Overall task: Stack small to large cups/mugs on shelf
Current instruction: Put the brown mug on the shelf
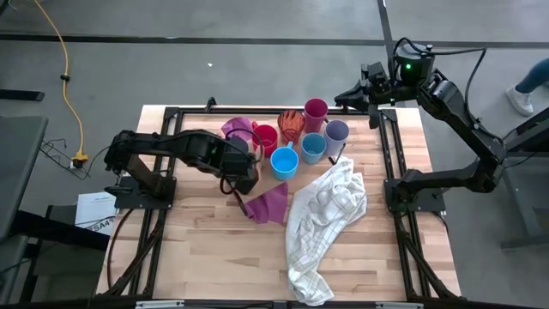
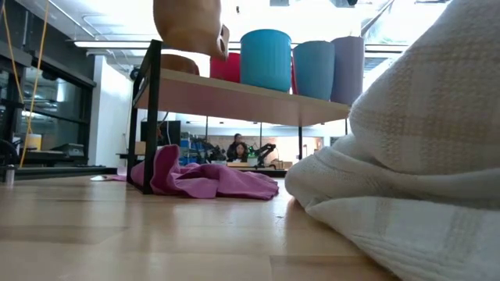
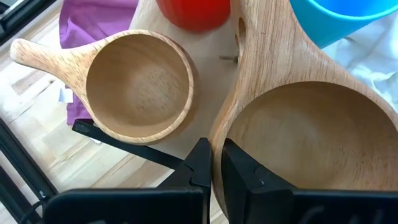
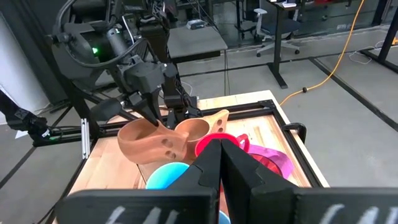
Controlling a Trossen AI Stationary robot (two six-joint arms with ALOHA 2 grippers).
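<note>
Wooden mug pinched at its rim by left tool.

Grey floor surrounds the tabletop. A yellow cable trails past its left edge. Beyond stand desks, an office chair, bright ceiling lights and glass walls.

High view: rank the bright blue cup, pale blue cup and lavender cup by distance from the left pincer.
1. Bright blue cup: just right of the left pincer, which grips the tan mug.
2. Pale blue cup: farther right.
3. Lavender cup: rightmost of the three.
</note>
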